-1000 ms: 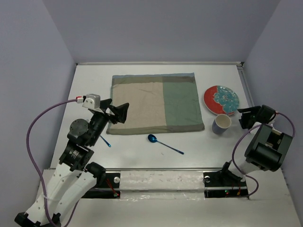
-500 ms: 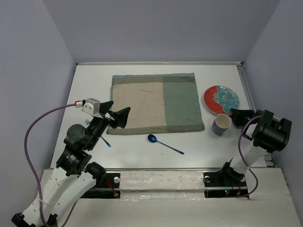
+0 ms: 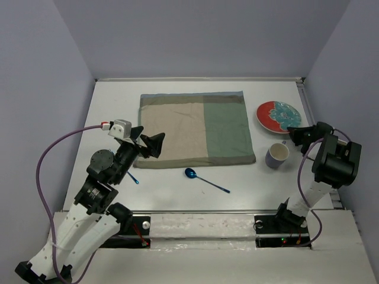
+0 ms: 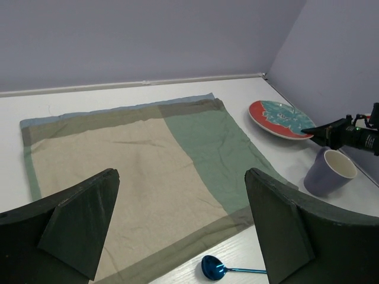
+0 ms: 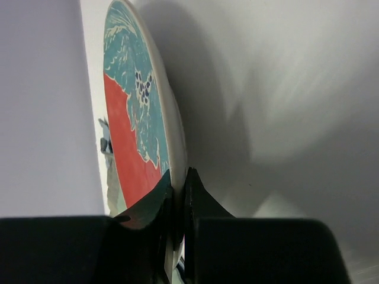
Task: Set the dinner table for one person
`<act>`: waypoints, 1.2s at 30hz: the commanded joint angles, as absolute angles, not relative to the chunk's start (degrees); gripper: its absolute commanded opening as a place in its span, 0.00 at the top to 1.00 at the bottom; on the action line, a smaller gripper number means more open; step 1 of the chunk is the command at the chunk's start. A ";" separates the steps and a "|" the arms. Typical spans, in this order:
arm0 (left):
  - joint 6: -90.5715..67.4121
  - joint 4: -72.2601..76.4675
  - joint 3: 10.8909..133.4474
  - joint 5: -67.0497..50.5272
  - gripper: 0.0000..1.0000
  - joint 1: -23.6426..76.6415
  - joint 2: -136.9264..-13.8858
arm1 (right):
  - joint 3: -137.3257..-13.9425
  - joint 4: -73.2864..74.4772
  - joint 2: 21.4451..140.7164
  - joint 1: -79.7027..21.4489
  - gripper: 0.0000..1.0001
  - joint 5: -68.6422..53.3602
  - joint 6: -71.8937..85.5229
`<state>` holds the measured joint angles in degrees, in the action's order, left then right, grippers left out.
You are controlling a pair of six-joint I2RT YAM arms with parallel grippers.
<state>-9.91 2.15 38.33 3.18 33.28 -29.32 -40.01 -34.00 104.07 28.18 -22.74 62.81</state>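
Right wrist view: my right gripper (image 5: 177,184) pinches the plate (image 5: 139,118) by its rim, near the dinner table's (image 3: 118,100) right edge | plate looks stiff, glazed, breakable, probably slippery; rim hold suits | dinner table floors the enclosure, rigid, nothing to grasp | cup (image 3: 277,155) empty, plate bare | left gripper (image 4: 182,177) spread wide over mat (image 4: 136,154)

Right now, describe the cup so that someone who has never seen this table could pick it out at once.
Start from the white table and find the tan-and-green placemat in its middle. Just off the mat's near right corner stands the cup, upright. It is the only purple-grey, cream-lined vessel, unlike the red-and-teal plate beyond it and the blue spoon to its left.
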 commanded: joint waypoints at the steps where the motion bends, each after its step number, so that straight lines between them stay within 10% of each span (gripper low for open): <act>1: -8.70 4.22 38.06 4.22 0.01 32.43 -29.27 | -48.94 -32.79 96.42 25.59 1.00 -17.85 60.57; 21: -8.61 4.39 37.79 6.50 0.01 30.06 -32.34 | -69.60 -22.15 98.52 -11.66 1.00 -33.48 51.33; 36: -8.17 4.13 37.88 7.47 0.01 28.83 -32.08 | -69.97 -21.97 107.14 -20.47 1.00 -32.17 50.80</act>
